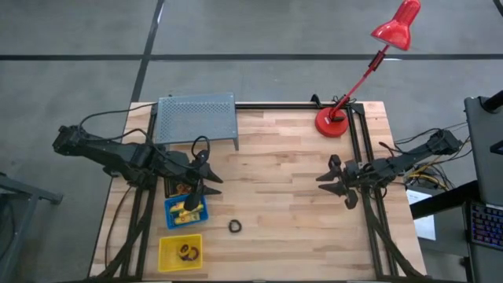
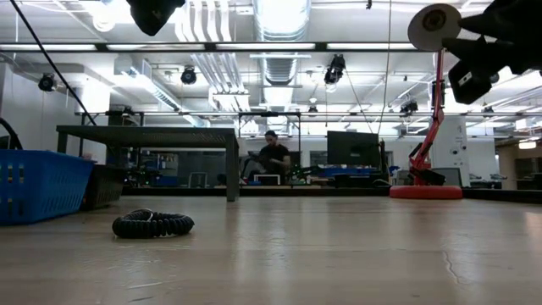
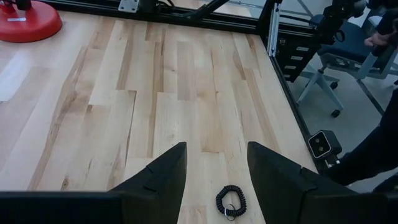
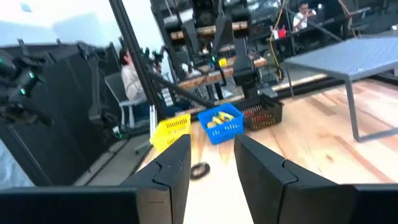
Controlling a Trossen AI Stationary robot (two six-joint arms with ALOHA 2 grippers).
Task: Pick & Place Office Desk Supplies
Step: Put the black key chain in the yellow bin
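Observation:
One black coiled ring (image 1: 234, 226) lies flat on the wooden table, and also shows in the low view (image 2: 152, 224) and both wrist views (image 3: 231, 200) (image 4: 199, 169). Short yellow pieces (image 1: 189, 214) lie in the blue bin (image 1: 174, 221), and dark rings (image 1: 187, 251) lie in the yellow bin (image 1: 167, 259). My left gripper (image 1: 206, 185) (image 3: 214, 155) is open and hangs above the blue bin, up and to the left of the coiled ring. My right gripper (image 1: 330, 182) (image 4: 211, 146) is open over the table's right part, holding nothing.
A black bin (image 1: 171, 187) sits behind the blue one, partly under the left arm. A grey perforated metal shelf (image 1: 196, 118) stands at the far left. A red desk lamp's base (image 1: 332, 122) stands at the far right. People sit beyond the table.

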